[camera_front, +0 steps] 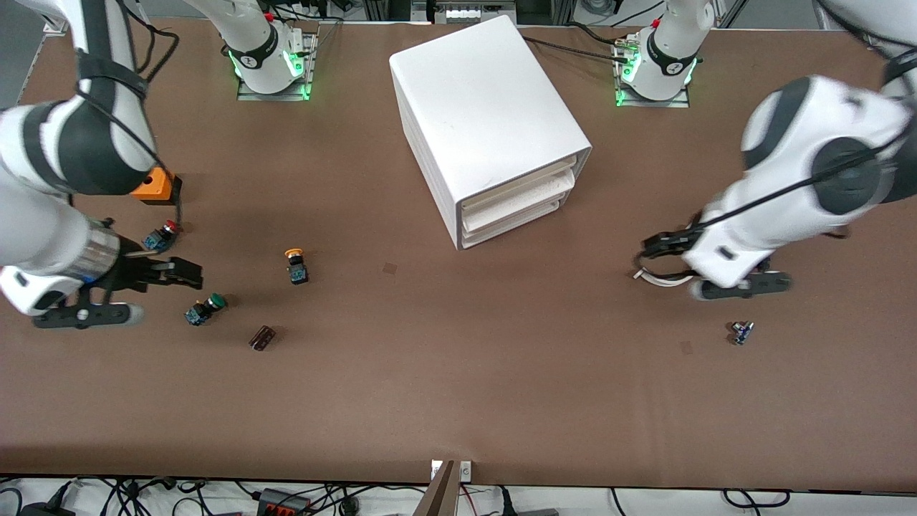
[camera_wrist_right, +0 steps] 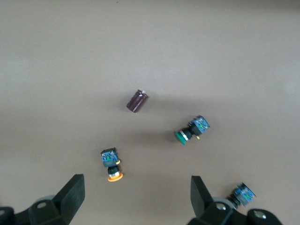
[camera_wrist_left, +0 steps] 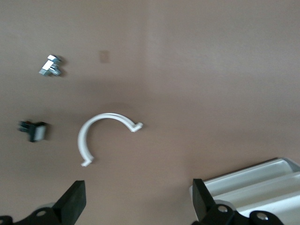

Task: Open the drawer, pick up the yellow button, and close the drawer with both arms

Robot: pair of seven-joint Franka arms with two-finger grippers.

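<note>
The drawer (camera_front: 517, 185), uppermost of three in the white cabinet (camera_front: 480, 107), sits pushed in, and the button (camera_front: 294, 264) with the orange-yellow cap lies out on the desk (camera_front: 458, 401) toward the right arm's end, so the drawer looks already opened and closed again. The right gripper (camera_front: 188, 272) hovers with jaws released and empty over the desk by the red-capped button (camera_front: 160, 236) and green-capped button (camera_front: 204, 309), seemingly withdrawing with the work done. The left gripper (camera_front: 745, 285) hangs over a white clip (camera_wrist_left: 101, 136), jaws likewise released, holding nothing, probably drawing back from the cabinet's front.
</note>
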